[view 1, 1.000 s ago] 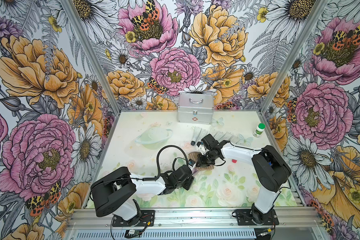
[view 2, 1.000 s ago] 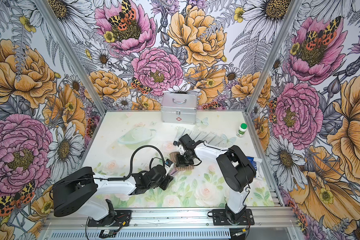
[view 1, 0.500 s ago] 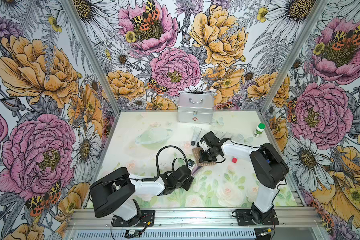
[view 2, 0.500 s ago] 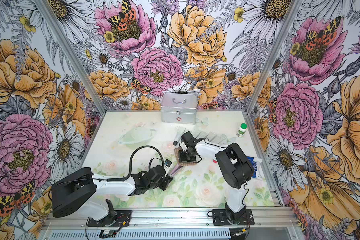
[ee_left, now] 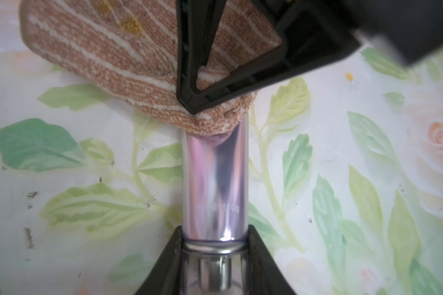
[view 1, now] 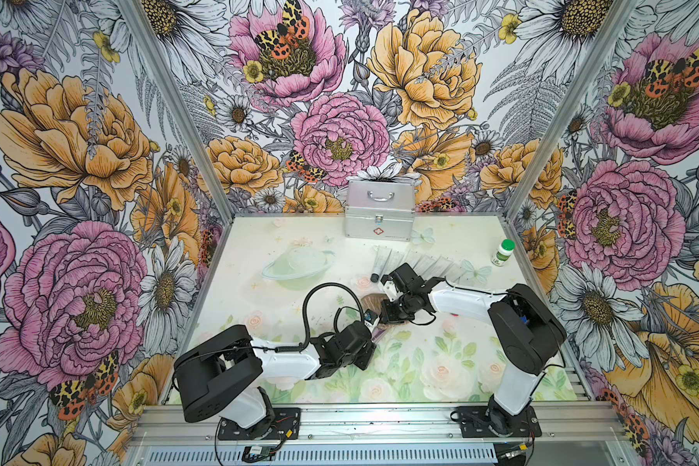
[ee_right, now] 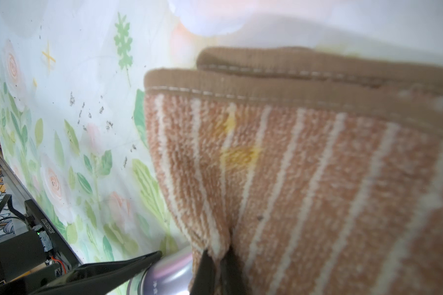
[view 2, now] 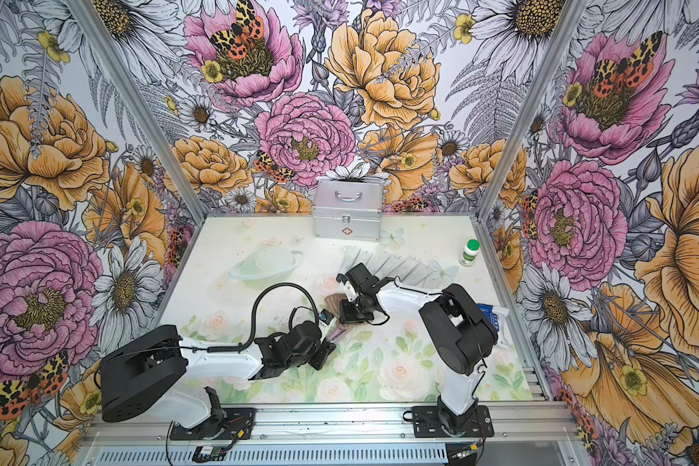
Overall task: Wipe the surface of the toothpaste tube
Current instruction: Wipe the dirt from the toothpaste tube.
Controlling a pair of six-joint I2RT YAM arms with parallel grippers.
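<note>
In both top views the toothpaste tube (view 1: 379, 333) sits a little near of the middle of the floral table (view 1: 440, 363). Its purple body reaches from the left gripper (view 1: 371, 326) toward the right gripper (view 1: 394, 316), which holds a brown striped cloth (view 1: 372, 300). From the left wrist, I see the left jaws clamped around the tube's cap end, while the cloth covers its other end. From the right wrist, the right jaws are pinched tight on a fold of cloth that touches the tube.

Before you, the floral-print table (view 1: 420, 375), silver case (view 1: 379, 218) at its back edge, green-capped bottle (view 1: 504, 253) far right, fanned grey sachets (view 1: 432, 264) in front of the case.
</note>
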